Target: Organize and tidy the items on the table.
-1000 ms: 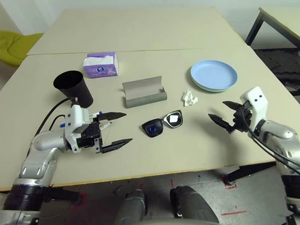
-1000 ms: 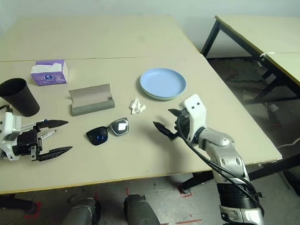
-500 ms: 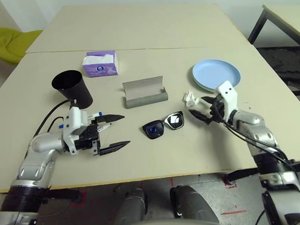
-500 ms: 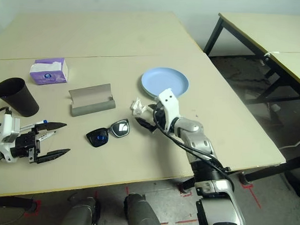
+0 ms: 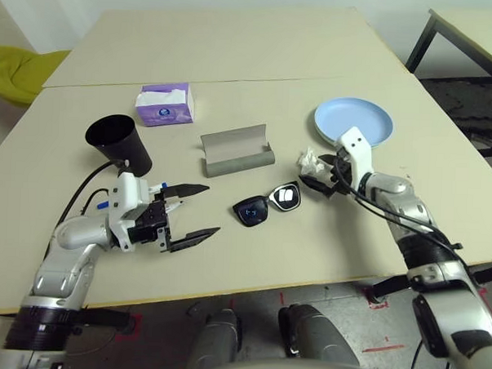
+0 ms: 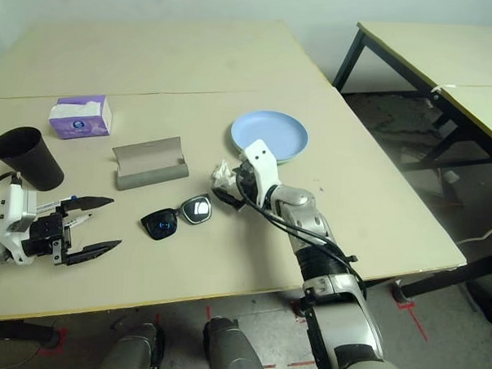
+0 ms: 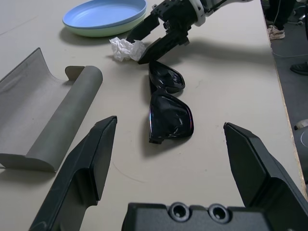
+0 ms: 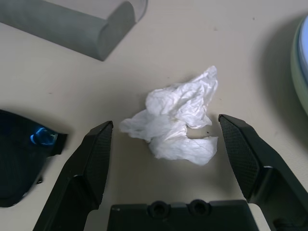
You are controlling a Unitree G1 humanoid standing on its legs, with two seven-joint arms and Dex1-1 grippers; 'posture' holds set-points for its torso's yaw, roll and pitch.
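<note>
Beige table (image 5: 235,53), items scattered. Right claw (image 8: 166,144) released, fingers straddling tissue (image 8: 175,120). Left claw (image 5: 192,208) released, holding nothing.

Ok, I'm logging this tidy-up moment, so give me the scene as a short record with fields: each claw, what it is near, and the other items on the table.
right claw: open, jaws either side of the crumpled tissue, not yet closed on it
left claw: open, holding nothing, low over the table
sunglasses: lying between the two claws
glasses case: open, behind the sunglasses
plates: stacked, light blue on pale green, just beyond the tissue
black cup: upright, near the left arm
tissue box: purple, behind the cup
</note>
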